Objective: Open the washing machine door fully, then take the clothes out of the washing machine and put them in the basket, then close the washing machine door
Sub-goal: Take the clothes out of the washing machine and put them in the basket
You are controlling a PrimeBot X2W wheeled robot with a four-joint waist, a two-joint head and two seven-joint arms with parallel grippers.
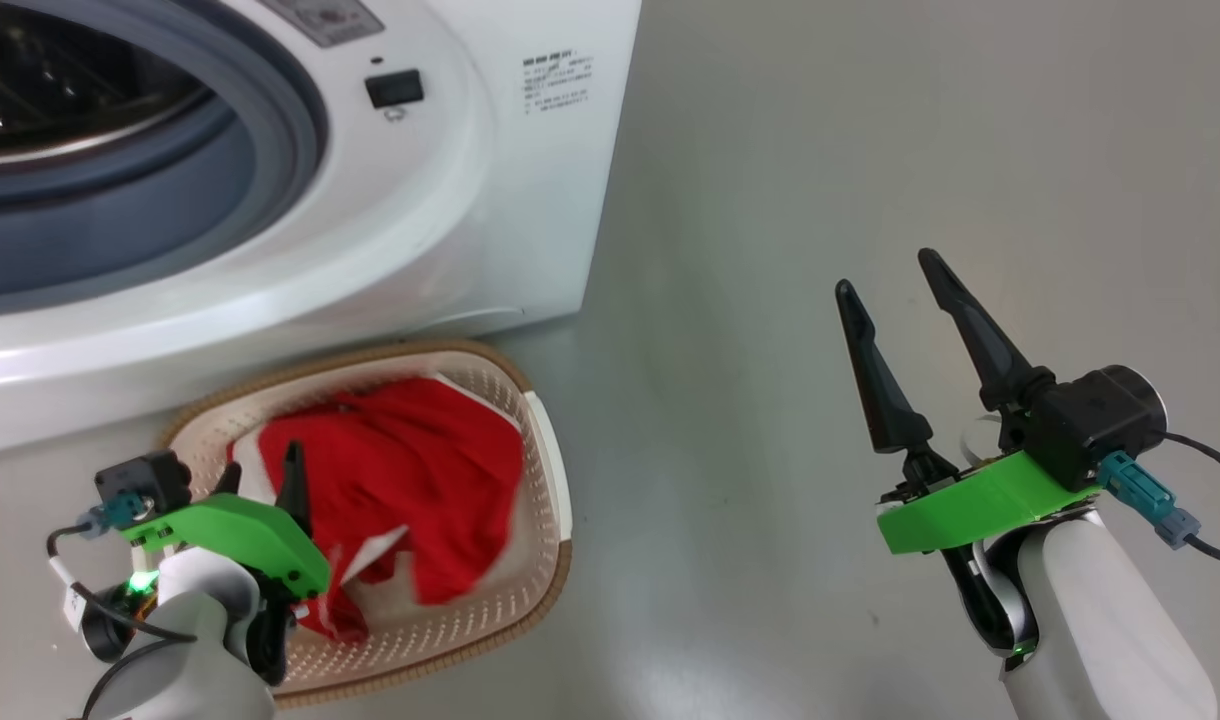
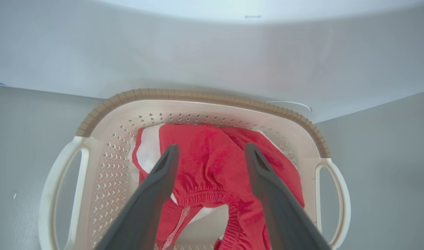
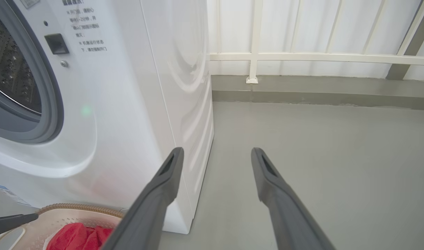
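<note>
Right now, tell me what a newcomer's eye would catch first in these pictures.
The bright red clothes in the cream basket on the floor, with the left pincer open above them. Next, the big white washer behind the basket, its drum mouth open, and the right pincer open over the grey floor to the right.

I see a smooth grey floor (image 3: 319, 156). Along its far edge is a low grey kerb (image 3: 319, 91), white metal railing (image 3: 253, 55) standing on it, white sheeting (image 3: 295, 31) behind.
</note>
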